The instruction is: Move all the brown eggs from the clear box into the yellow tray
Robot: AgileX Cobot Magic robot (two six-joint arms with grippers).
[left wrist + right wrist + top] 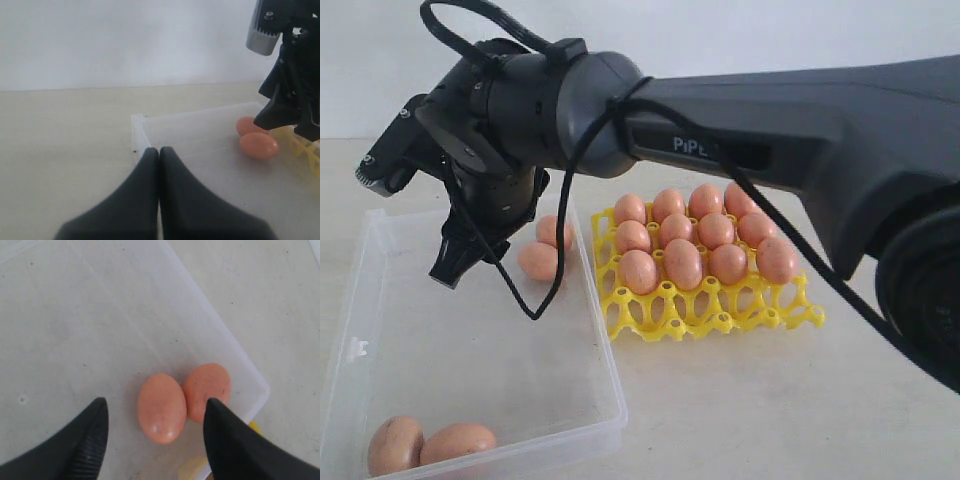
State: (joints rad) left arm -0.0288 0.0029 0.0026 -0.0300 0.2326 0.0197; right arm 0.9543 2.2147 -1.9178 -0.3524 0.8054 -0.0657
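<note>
On the left side of the exterior view, the right gripper (455, 268) hung pointing down over the clear box (590, 395). Its arm (800, 120) reached in from the right edge of the frame. The jaws were wide open with nothing held.

The right wrist view showed the same gripper (155, 407) spread either side of two eggs. One egg (161, 408) lay between the fingers and clear of both. The other egg (207, 391) touched it and was partly hidden behind one finger. In the exterior view that pair (538, 262) sat at the upper right of the box, near the wall closest to the yellow tray (670, 318). Two more eggs (395, 445) sat side by side in the box's lower left corner.

The tray stood on the counter (740, 400) just right of the box. Twelve eggs (682, 264) stood in its cups in three rows. The row of cups nearest the bottom of the frame showed bare lattice.

The left gripper (159, 152) was closed, fingers pressed together and gripping nothing. It was well above the counter beside a corner of the box (137, 122).
</note>
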